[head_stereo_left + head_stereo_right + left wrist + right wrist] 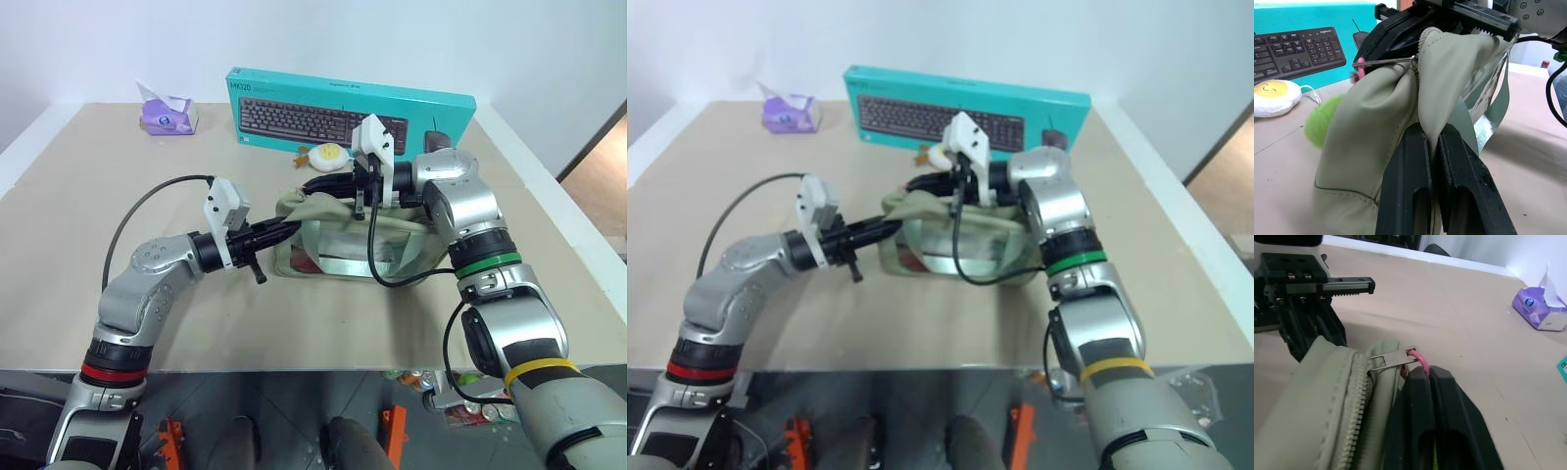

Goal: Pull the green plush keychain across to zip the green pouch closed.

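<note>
Left hand (1432, 166) pinches the green pouch (1381, 142) end; right hand (1427, 374) pressed together at the pink ring (1419, 358) beside the green plush keychain (1320, 120). Next: draw it across.

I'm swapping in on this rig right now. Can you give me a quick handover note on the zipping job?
Left gripper: shut, pinching the end of the green pouch to hold it.
Right gripper: shut at the pink ring by the metal zipper pull; what its fingers hold is hidden.
The green plush keychain hangs beside the pouch, near the fried-egg plush.
Done: one end gripped.
Left: drawing the slider along; how far the zip has closed can't be judged.
</note>
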`<state>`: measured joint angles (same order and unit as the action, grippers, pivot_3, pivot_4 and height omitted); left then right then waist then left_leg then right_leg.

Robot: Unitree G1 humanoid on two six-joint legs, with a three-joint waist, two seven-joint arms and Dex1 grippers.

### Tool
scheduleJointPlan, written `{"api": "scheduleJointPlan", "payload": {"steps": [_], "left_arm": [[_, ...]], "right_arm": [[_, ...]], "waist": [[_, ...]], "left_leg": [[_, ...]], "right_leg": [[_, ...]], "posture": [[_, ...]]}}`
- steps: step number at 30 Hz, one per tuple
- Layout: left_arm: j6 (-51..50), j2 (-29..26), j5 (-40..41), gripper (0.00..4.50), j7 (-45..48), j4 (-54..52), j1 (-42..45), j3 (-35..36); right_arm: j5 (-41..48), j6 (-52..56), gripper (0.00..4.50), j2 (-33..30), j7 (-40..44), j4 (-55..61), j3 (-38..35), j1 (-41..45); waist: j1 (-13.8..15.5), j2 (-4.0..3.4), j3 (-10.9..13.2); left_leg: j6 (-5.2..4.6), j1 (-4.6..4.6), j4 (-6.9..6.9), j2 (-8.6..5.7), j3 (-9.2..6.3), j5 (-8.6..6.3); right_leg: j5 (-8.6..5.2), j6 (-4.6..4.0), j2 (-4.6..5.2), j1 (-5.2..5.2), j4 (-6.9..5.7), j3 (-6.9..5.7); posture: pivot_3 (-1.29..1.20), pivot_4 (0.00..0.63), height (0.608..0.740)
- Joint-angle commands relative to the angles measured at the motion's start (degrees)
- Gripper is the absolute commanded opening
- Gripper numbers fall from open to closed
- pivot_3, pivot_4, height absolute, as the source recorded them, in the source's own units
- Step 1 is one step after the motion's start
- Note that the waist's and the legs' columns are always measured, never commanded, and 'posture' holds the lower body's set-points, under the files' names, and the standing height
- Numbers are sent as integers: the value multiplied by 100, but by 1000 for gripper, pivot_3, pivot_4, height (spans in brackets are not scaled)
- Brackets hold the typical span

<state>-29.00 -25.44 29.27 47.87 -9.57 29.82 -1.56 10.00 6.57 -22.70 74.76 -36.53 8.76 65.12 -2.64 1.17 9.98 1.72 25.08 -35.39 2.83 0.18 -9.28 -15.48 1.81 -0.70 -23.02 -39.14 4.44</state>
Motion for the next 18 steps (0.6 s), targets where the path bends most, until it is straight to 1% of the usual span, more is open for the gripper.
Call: {"api": "scheduleJointPlan", "payload": {"steps": [1, 7, 11, 15, 18], "left_arm": [[40, -4, -73, 0, 7, 4, 18, -62], [68, 15, -89, 0, 10, 68, 55, -87], [66, 28, -90, 0, -8, 81, 46, -87], [43, 9, -91, 0, -38, 54, 14, -70], [44, 18, -107, 0, -108, 114, 44, -30]], "right_arm": [[103, -15, 33, -37, 38, 157, -144, 81], [103, -11, 33, -68, -10, 177, -178, 70], [119, -22, 33, -106, -195, 215, -287, 114], [343, 131, 33, -167, -609, 456, -652, 262], [347, 156, 33, -263, -650, 683, -688, 200]], "waist": [[0, 0, 0], [0, 0, 0], [1, 0, 0], [1, 0, 0], [1, 0, 0]], "left_leg": [[0, 0, 0, 0, 0, 0], [0, 0, 0, 0, 0, 0], [0, 0, 0, 0, 0, 0], [0, 0, 0, 0, 0, 0], [0, 0, 0, 0, 0, 0]], "right_leg": [[0, 0, 0, 0, 0, 0], [0, 0, 0, 0, 0, 0], [0, 0, 0, 0, 0, 0], [0, 0, 1, 0, 0, 0], [0, 0, 0, 0, 0, 0]], "posture": [[0, 150, 740], [0, 150, 740], [0, 150, 740], [0, 150, 740], [0, 150, 740]]}}
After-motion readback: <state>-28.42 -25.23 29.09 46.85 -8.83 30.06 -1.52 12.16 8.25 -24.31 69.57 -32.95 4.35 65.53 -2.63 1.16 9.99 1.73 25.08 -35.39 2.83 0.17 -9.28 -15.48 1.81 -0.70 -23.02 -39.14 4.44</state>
